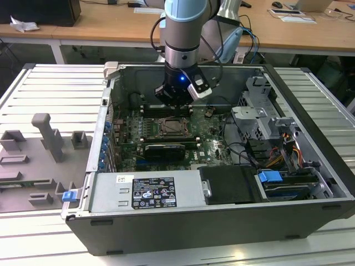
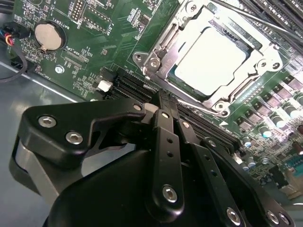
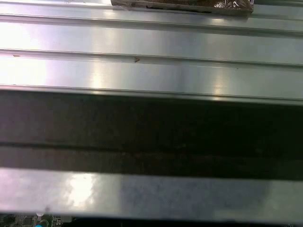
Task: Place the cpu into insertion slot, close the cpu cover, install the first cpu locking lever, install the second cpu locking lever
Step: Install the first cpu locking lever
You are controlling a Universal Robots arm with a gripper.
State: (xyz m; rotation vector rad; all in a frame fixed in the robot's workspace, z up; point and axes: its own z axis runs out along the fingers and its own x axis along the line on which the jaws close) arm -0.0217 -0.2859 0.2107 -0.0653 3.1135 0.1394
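The cpu (image 2: 210, 59) lies pale and silvery in the insertion slot (image 1: 173, 127) on the green motherboard (image 2: 85, 42). The silver cpu cover (image 2: 166, 49) is folded flat over it, its window framing the chip's face. A thin metal lever (image 2: 196, 106) runs along the socket's edge closest to my fingers. In the second wrist view my gripper (image 2: 162, 98) is shut, holding nothing, with its black fingertips pressed together right at that edge of the socket. In the exterior view the gripper (image 1: 175, 102) hangs just behind the socket inside the open computer case.
Long black memory slots (image 2: 128, 87) and a coin battery (image 2: 49, 36) lie near the socket. A black graphics card (image 1: 163, 151), the power supply (image 1: 147, 191) and a drive cage (image 1: 260, 111) fill the case. Grey fixtures (image 1: 47, 136) stand on the ribbed table at the exterior view's left.
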